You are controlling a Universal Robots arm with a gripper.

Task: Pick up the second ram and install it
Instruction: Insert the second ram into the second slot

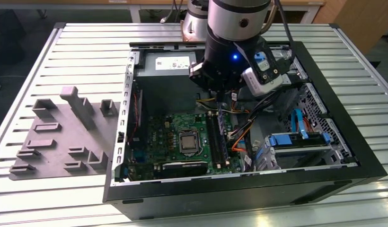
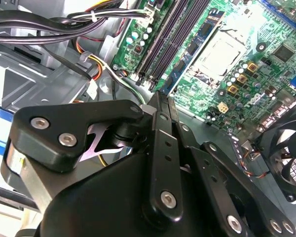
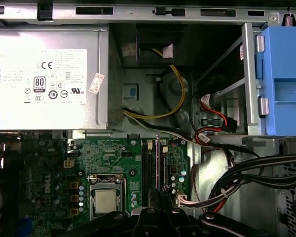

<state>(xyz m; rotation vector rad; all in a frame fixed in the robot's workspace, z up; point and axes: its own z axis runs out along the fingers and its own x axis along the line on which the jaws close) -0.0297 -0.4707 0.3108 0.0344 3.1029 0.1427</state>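
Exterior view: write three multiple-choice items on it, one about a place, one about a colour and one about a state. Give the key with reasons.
1. Where is the grey tray relative to the computer case?
A. inside it
B. on the table, at the exterior view's left of it
C. on top of it

2. What colour is the main board in the case?
A. red
B. green
C. white

3. What state is the case in?
A. open, insides showing
B. shut by a panel
C. wrapped in plastic

Key:
1 B: the tray rests on the slatted table beside the case.
2 B: the board's surface is green.
3 A: board, cables and drive bays are all exposed.
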